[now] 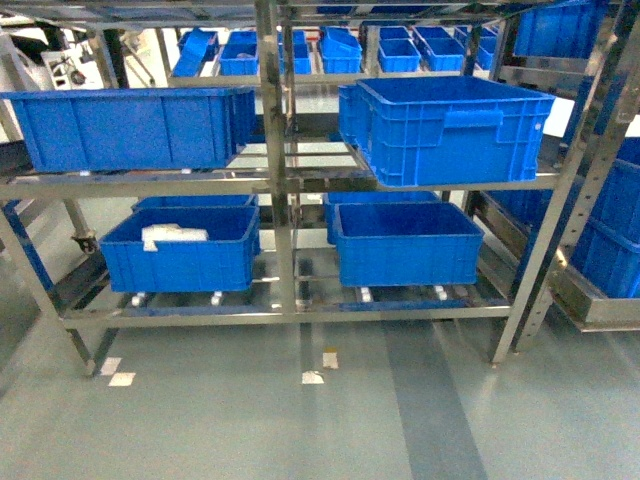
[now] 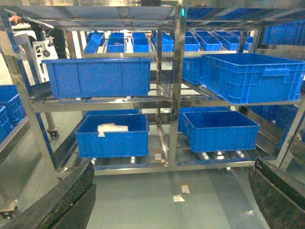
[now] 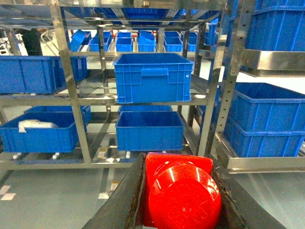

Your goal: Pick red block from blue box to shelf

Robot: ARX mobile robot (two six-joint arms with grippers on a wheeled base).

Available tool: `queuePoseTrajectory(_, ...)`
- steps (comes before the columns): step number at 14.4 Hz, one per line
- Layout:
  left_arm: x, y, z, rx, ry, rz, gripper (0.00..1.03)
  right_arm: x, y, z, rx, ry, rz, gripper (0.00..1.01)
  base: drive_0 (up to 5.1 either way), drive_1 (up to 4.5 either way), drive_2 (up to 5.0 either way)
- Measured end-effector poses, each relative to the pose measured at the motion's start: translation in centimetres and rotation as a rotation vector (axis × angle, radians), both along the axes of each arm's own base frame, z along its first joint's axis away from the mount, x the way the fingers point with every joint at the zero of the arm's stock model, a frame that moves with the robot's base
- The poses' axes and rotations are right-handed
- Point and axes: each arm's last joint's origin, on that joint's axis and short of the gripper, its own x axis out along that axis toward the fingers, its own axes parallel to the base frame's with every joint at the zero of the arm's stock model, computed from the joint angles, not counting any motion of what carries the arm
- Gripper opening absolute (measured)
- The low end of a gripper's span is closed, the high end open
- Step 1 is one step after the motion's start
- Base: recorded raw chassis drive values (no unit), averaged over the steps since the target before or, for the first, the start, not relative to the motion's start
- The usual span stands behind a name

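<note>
We have the red block point(image 3: 183, 198) already out of its box and clamped in the right pincer point(image 3: 181, 200), stud facing the wrist camera, dark fingers point(image 3: 128, 200) pressed to both its sides. Straight ahead of it, across open floor, stands the shelf point(image 3: 71, 102); the ribbed crate point(image 3: 153, 76) on the middle tier, tilted over the rail's front edge, lies dead in line, so we judge the coming move a forward drive by the whole robot. The left pincer point(image 2: 167, 200) holds nothing, its jaws spread wide apart. Blue boxes show in all of our views.
</note>
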Motion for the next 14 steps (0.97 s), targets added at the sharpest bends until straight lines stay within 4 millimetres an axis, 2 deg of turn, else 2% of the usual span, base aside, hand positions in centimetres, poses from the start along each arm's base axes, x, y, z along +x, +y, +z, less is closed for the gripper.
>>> queuePoseTrajectory(1, 0.0, 0.0, 0.0, 0.0, 0.0, 0.0, 0.98, 0.0, 0.0, 0.0, 0.0, 0.0, 0.0, 0.28, 0.0, 0.0, 0.0)
queuePoseTrajectory(14, 0.0, 0.0, 0.01, 0.0, -0.001, 0.0, 0.98, 0.0, 0.0, 0.0, 0.0, 0.0, 0.0, 0.28, -0.1, 3.91, -4.1)
